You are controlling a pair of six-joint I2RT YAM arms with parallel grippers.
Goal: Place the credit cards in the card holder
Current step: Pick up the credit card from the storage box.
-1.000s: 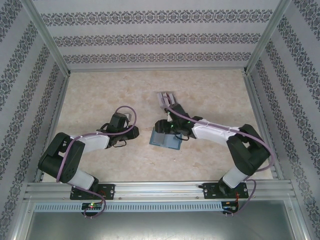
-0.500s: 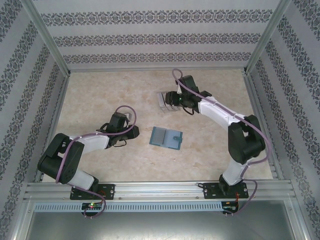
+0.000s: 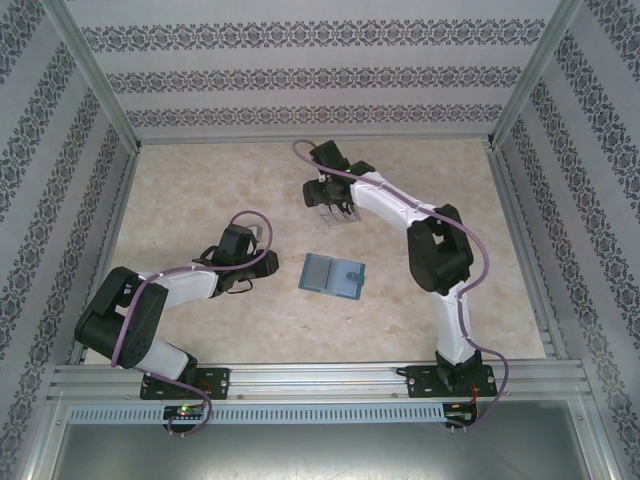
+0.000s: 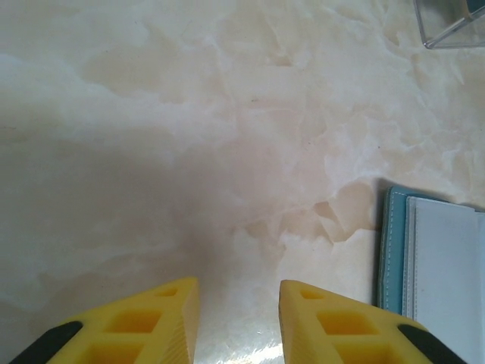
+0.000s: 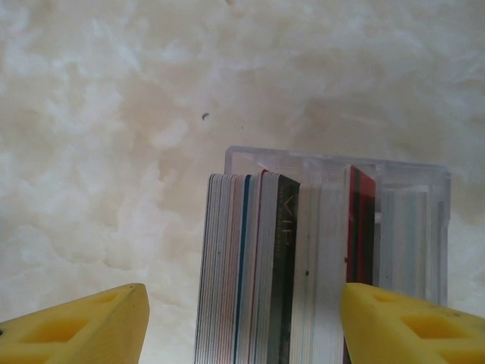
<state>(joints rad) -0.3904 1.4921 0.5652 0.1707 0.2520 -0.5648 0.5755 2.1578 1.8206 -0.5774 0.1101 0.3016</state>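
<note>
- I am hovering the right gripper [image 5: 244, 299], jaws wide and empty, over the credit cards [image 5: 356, 227] standing in the clear rack [image 5: 333, 161].
- I am aiming to pinch one card only.
- I am resting the left gripper [image 4: 236, 318], fingers apart and empty, beside the open card holder [image 3: 332, 273].

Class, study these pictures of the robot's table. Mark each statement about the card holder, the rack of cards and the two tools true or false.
1. The card holder lies open on the table. True.
2. The left tool grips a card. False: nothing is between its fingers.
3. The right tool is at the clear rack, its fingers wide apart. True.
4. The card holder leans against the rack. False: the two are apart, with bare table between them.
5. The cards in the rack stand on edge. True.
</note>
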